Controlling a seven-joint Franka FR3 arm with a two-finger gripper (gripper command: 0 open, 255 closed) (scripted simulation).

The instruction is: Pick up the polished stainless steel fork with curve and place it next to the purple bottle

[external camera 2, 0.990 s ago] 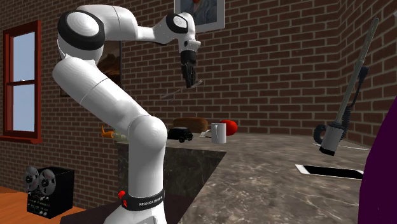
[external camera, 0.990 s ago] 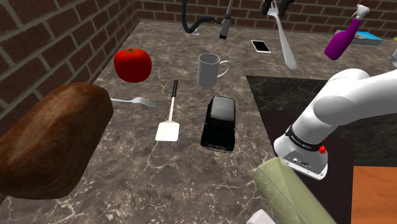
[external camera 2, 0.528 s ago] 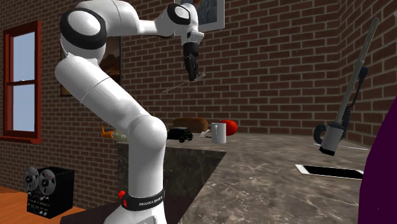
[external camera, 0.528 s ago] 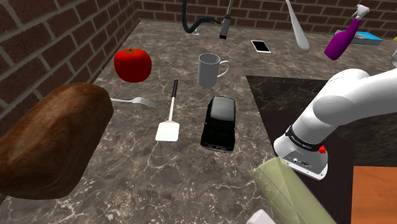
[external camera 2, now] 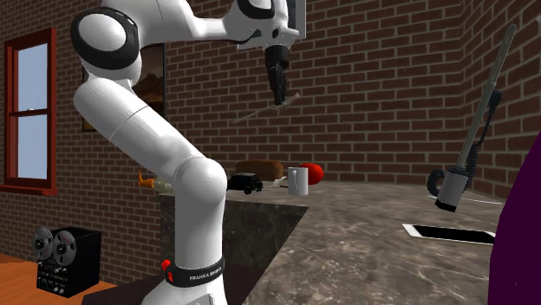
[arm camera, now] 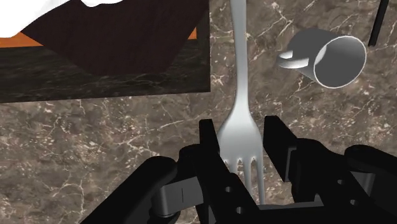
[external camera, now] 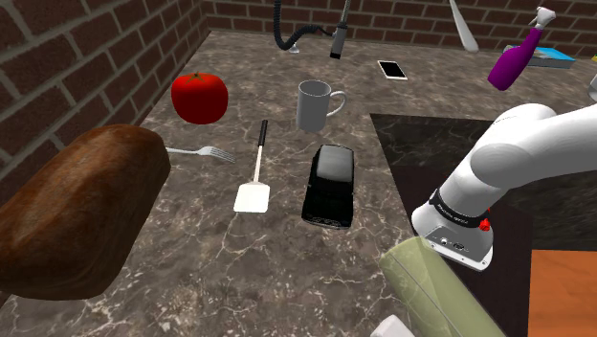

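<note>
**Fork held aloft above the marble counter**

We see the black gripper (external camera 2: 281, 97) pinching the silvery fork (arm camera: 240, 95) by its head. In the wrist view the two fingers (arm camera: 208, 145) press on either side of the fork just behind the tines. The tines point back toward the hand, and the slim curved handle runs away from it over the brown veined counter (arm camera: 95, 146).

From the second exterior view, the fork hangs slanted in the air, well above the counter. The white arm (external camera 2: 147, 130) bends high above it in front of a brick wall (external camera 2: 390, 87).

In the shoulder view, the rounded end of the fork's handle shows at the top edge. It sits a little to the left of the purple bottle (external camera: 512, 63) and apart from it. The bottle appears tilted, its pale nozzle uppermost, just beside a flat blue object (external camera: 557, 57).

The rest lies spread across the counter below:
- A grey mug (external camera: 314, 103) stands near the middle, with a red tomato (external camera: 200, 98) to its left.
- A white phone (external camera: 392, 69) lies flat farther back.
- A second fork (external camera: 203, 151) rests on the stone in front of the tomato.
- A spatula (external camera: 256, 174) with a dark handle and a white blade lies beside that fork.
- A black toy car (external camera: 330, 184) sits just to the right of the spatula.
- A large brown loaf (external camera: 77, 211) takes up the near left corner.

In the wrist view the mug stands on the counter off to one side of the fork's handle.
</note>
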